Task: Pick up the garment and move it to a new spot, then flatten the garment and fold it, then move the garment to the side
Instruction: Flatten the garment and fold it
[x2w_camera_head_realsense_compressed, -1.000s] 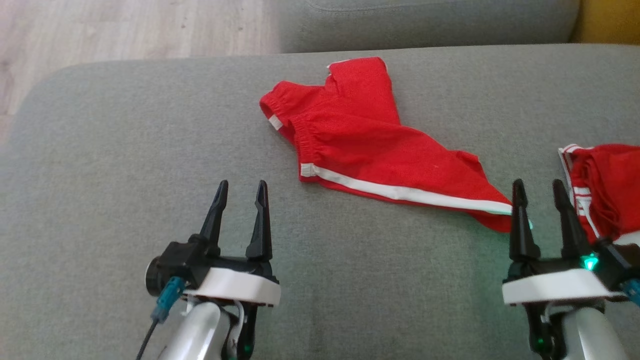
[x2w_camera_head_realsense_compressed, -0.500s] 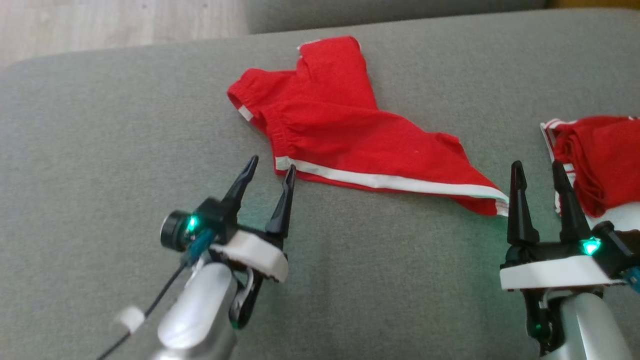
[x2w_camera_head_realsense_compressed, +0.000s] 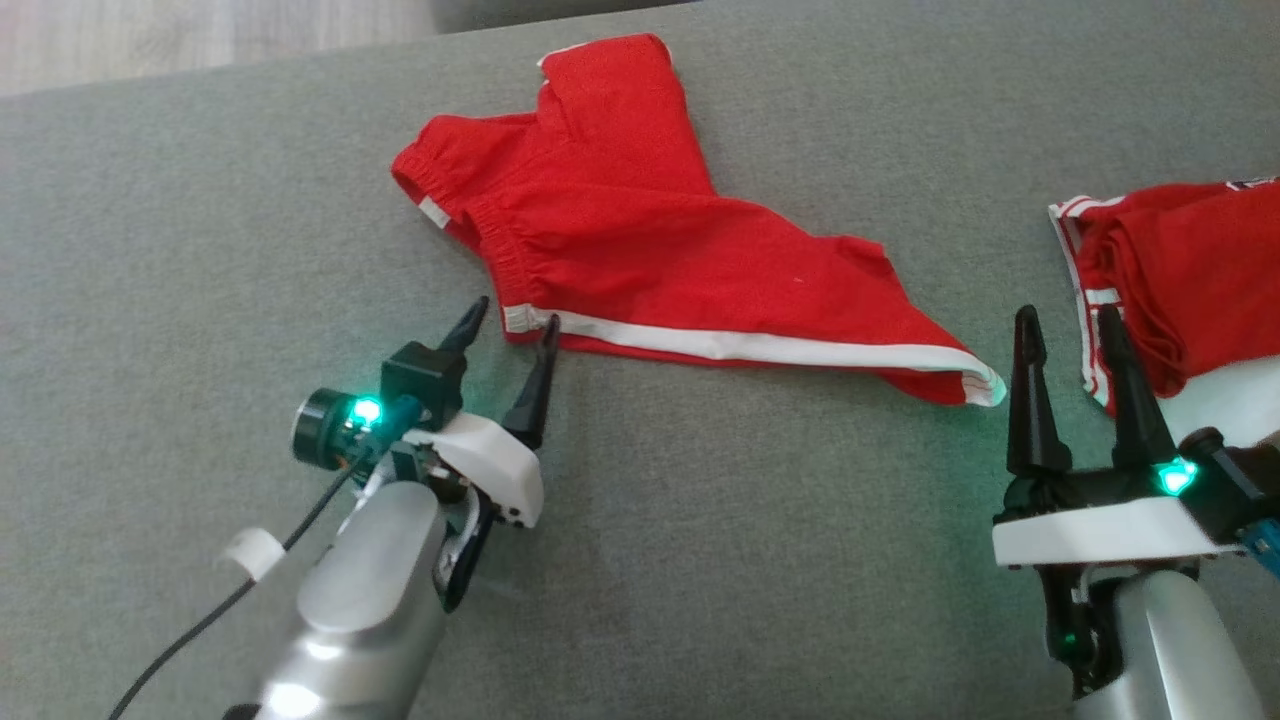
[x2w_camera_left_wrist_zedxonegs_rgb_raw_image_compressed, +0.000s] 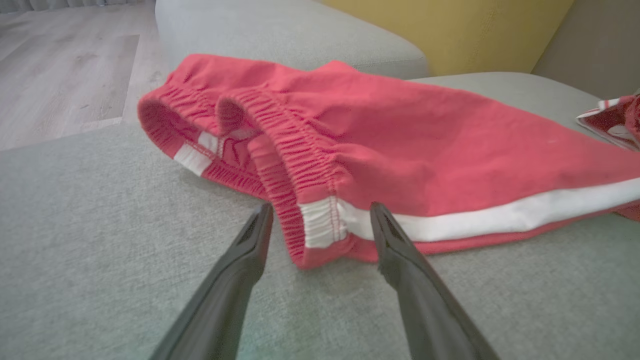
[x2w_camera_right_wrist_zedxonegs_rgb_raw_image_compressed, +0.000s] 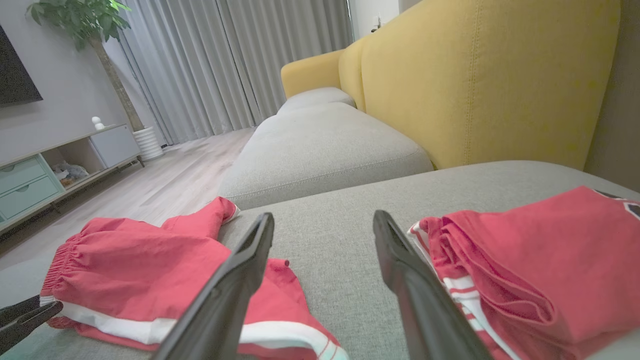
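My left gripper (x2w_camera_head_realsense_compressed: 515, 312) is spread, one finger on each side of the near-left waistband corner of the shorts (x2w_camera_head_realsense_compressed: 640, 230). They lie rumpled on the cushion (x2w_camera_head_realsense_compressed: 200, 250), centre and far. To grip well I'd slide in low, so both layers sit deep between the fingers before pinching. My right gripper (x2w_camera_head_realsense_compressed: 1062, 312), also spread, waits near the right hem, beside another red garment (x2w_camera_head_realsense_compressed: 1180, 270) that I should leave alone.

Home living room. Evidence: grey fabric sofa seat (x2w_camera_right_wrist_zedxonegs_rgb_raw_image_compressed: 325, 150) with yellow upholstered backrest (x2w_camera_right_wrist_zedxonegs_rgb_raw_image_compressed: 475, 75), floor-length grey curtains (x2w_camera_right_wrist_zedxonegs_rgb_raw_image_compressed: 225, 65), pale wood-plank floor (x2w_camera_right_wrist_zedxonegs_rgb_raw_image_compressed: 170, 185), low media cabinet with mint drawers (x2w_camera_right_wrist_zedxonegs_rgb_raw_image_compressed: 60, 160), leafy potted plant (x2w_camera_right_wrist_zedxonegs_rgb_raw_image_compressed: 80, 20), dark wall-mounted screen (x2w_camera_right_wrist_zedxonegs_rgb_raw_image_compressed: 15, 75).
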